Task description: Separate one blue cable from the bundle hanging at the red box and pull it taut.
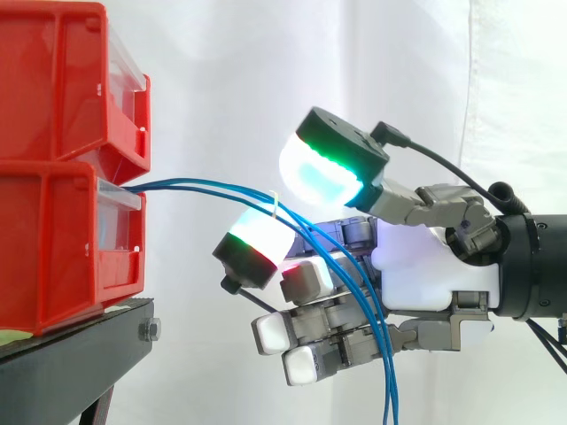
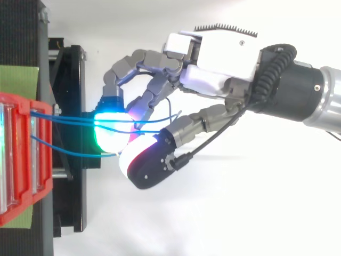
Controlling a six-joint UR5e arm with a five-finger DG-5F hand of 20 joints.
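- The blue cables [image 1: 204,186] cross in front of the robot hand [image 1: 416,274] in the side view. They leave the front of the lower red bin [image 1: 53,248] close together and run nearly level to the right. They then droop across the hand and hang down past the bottom edge.
- A small pale tie [image 1: 275,206] sits on the bundle where it starts to bend downward.
- The robot hand comes in from the right at about the height of the lower bin, and the strands lie slack across it. I cannot tell whether it grips any strand.
- From above, the hand [image 2: 224,53] lies over the cables, near the bin's front but apart from it. The strands fan out a little between bin and hand.
- An upper red bin [image 1: 62,80] is stacked on the lower one. Both rest on a black stand [image 1: 71,363] before the white curtain [image 1: 230,80].
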